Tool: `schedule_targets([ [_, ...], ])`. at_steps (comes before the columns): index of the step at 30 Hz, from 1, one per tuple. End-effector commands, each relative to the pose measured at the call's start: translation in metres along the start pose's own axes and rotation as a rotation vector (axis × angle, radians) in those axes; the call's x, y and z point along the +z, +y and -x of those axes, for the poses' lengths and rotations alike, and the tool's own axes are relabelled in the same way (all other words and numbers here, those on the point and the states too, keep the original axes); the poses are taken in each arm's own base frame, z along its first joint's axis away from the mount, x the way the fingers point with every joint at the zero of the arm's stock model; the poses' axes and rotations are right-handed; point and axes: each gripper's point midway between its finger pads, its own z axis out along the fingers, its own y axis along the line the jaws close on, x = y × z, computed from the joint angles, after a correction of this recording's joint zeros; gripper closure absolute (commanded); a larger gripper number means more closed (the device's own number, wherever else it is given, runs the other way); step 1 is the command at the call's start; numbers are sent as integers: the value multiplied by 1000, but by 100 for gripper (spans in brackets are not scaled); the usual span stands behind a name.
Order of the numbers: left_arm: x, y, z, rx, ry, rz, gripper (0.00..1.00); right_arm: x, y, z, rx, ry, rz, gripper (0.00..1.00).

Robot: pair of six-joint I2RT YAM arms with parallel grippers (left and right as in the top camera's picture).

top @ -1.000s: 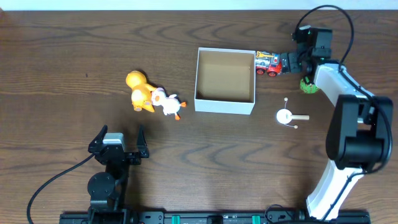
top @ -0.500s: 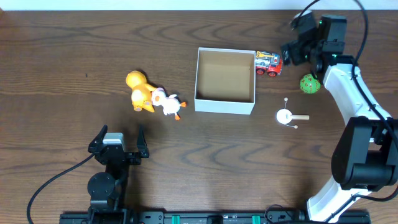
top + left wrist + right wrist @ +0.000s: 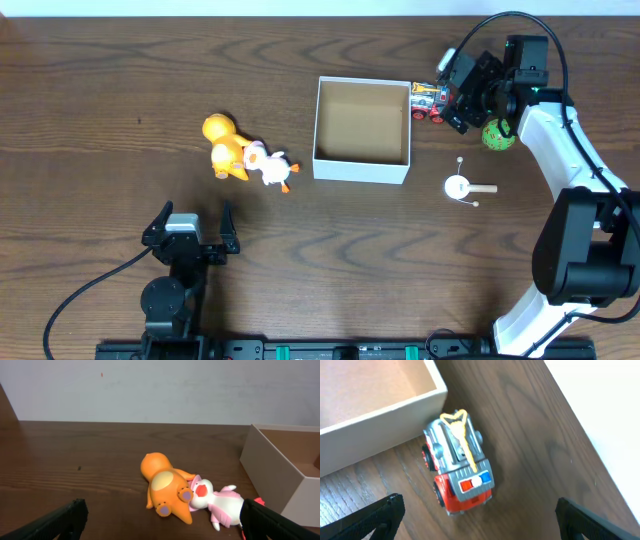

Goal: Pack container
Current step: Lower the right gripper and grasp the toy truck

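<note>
The container [image 3: 361, 171], a white-walled box with a bare brown inside, sits mid-table and holds nothing. A red and grey toy truck [image 3: 428, 101] stands against its right wall. My right gripper [image 3: 453, 95] hangs open just right of the truck; in the right wrist view the truck [image 3: 460, 465] lies between and beyond the wide-apart fingers of the gripper [image 3: 480, 527], beside the container's wall [image 3: 385, 410]. My left gripper [image 3: 193, 222] rests open near the front edge. Ahead of it [image 3: 162, 527] lie an orange bear [image 3: 165, 487] and a white-pink plush [image 3: 220, 505].
A green ball [image 3: 497, 134] lies under the right arm, right of the truck. A small white top with a wooden stem [image 3: 460, 187] sits to the right of the container's front right corner. The orange bear [image 3: 224, 148] and the plush [image 3: 270, 167] lie left of the container.
The right gripper drew back from the truck toward the far edge, then came forward and left over the truck's right end. The green ball is uncovered. The truck and the left arm stayed put.
</note>
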Motion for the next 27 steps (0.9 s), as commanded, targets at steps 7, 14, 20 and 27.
schedule_targets([
  [7,1,3,-16,14,54,17,2,31,12,-5,-53,-45,67,1],
  [14,1,3,-16,14,54,17,2,56,14,-18,-47,-41,73,1],
  [20,1,3,-16,14,54,17,2,65,16,-24,-45,-40,77,1],
  [27,1,3,-16,14,54,17,2,80,29,-38,-24,-19,122,1],
])
